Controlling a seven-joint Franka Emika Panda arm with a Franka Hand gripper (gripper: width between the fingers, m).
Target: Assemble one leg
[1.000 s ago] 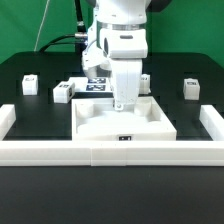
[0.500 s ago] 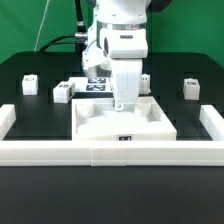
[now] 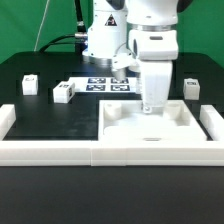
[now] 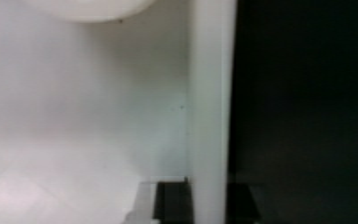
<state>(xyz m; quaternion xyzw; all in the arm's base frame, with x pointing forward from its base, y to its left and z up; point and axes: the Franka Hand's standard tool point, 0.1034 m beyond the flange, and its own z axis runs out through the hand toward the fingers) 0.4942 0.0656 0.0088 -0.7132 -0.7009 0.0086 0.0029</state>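
While the gripper (image 3: 152, 106) stands low on the far rim of the tray (image 3: 150, 141), we judge its jaws closed on that rim; the wrist view shows white wall beside a dark background.

The nearest leg (image 3: 191, 88) sits on the surface (image 3: 60, 118) just past the tray's far corner, on the exterior view's right, not touching it. We expect light, rigid, smooth plastic, not fragile. It is best gripped across two flat flanks, off the marker face.

Count: three legs in sight, with a second leg (image 3: 64, 92) and a third leg (image 3: 30, 85) well off the tray toward the exterior view's left; one tray; one marker board (image 3: 105, 85).
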